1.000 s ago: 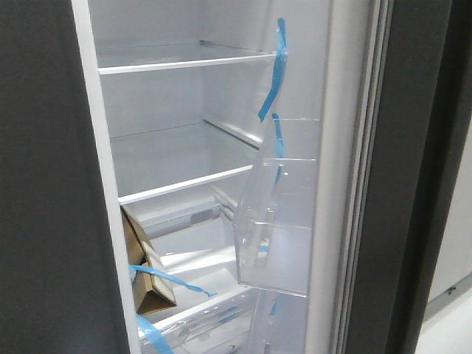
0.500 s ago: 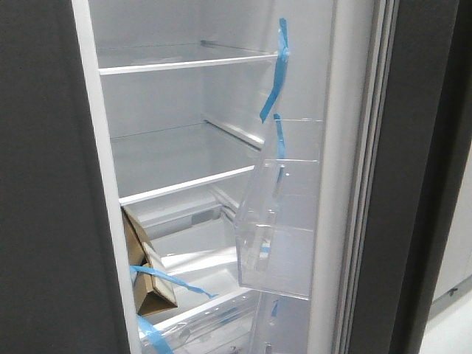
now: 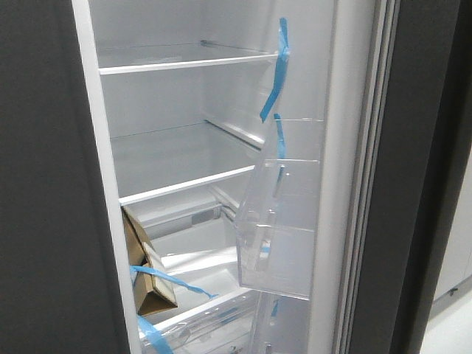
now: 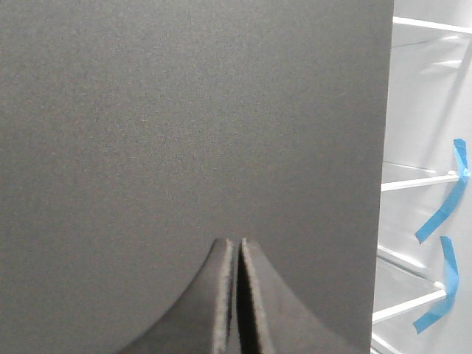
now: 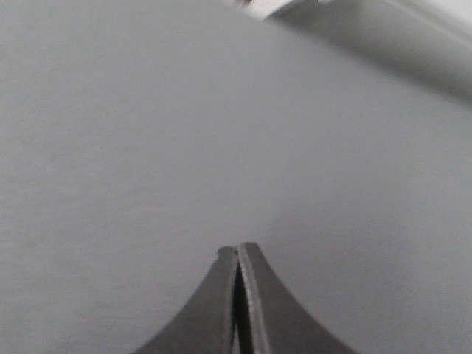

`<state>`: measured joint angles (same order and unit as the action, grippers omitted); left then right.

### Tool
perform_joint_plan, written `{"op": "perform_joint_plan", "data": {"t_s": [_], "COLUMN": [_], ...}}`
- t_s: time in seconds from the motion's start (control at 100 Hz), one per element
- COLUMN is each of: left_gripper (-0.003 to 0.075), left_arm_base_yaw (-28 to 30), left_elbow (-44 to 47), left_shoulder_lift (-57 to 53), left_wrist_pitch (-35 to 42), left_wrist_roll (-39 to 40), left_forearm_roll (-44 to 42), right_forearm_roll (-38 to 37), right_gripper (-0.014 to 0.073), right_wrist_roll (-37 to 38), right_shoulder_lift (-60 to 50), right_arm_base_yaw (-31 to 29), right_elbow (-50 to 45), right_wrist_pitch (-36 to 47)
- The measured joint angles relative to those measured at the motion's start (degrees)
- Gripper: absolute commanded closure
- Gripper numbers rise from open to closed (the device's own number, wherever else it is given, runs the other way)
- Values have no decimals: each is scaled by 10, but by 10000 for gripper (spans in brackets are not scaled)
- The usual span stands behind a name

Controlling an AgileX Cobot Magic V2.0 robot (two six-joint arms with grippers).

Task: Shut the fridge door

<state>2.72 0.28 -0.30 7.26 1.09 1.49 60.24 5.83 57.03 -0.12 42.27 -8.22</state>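
Front view shows the fridge door (image 3: 398, 184) standing open along the right side of the frame, its dark grey outer edge at far right and its white inner lining facing the compartment, with a clear bin (image 3: 274, 228) and blue tape strips (image 3: 276, 70) on it. The other dark door (image 3: 44, 192) fills the left of the frame, and a brown cardboard box (image 3: 144, 273) sits on a lower shelf at lower left centre. Neither arm appears in this view. In the left wrist view the left gripper (image 4: 237, 247) has its jaws pressed together, holding nothing, in front of a dark grey panel. In the right wrist view the right gripper (image 5: 237, 252) is likewise closed and empty, with a plain grey surface filling the frame; whether it touches cannot be told. The step in hand looks like the push to swing the door shut, still far from done. The next move probably calls for steady pressure on the outer face, following the door's arc toward the compartment.
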Motion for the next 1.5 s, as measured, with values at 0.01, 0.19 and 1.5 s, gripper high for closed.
{"op": "perform_joint_plan", "data": {"t_s": [0.01, 0.19, 1.5], "left_gripper": [740, 740, 740], "left_arm_base_yaw": [0, 0, 0], "left_elbow": [0, 0, 0], "left_shoulder_lift": [0, 0, 0], "left_wrist_pitch": [0, 0, 0], "left_wrist_roll": [0, 0, 0], "left_forearm_roll": [0, 0, 0], "right_forearm_roll": [1, 32, -189], "right_gripper": [639, 639, 639], "right_wrist_roll": [0, 0, 0], "right_shoulder_lift": [4, 39, 565], "right_arm_base_yaw": [1, 27, 271], "right_elbow": [5, 59, 612], "right_wrist_pitch": [-1, -20, 1]}}
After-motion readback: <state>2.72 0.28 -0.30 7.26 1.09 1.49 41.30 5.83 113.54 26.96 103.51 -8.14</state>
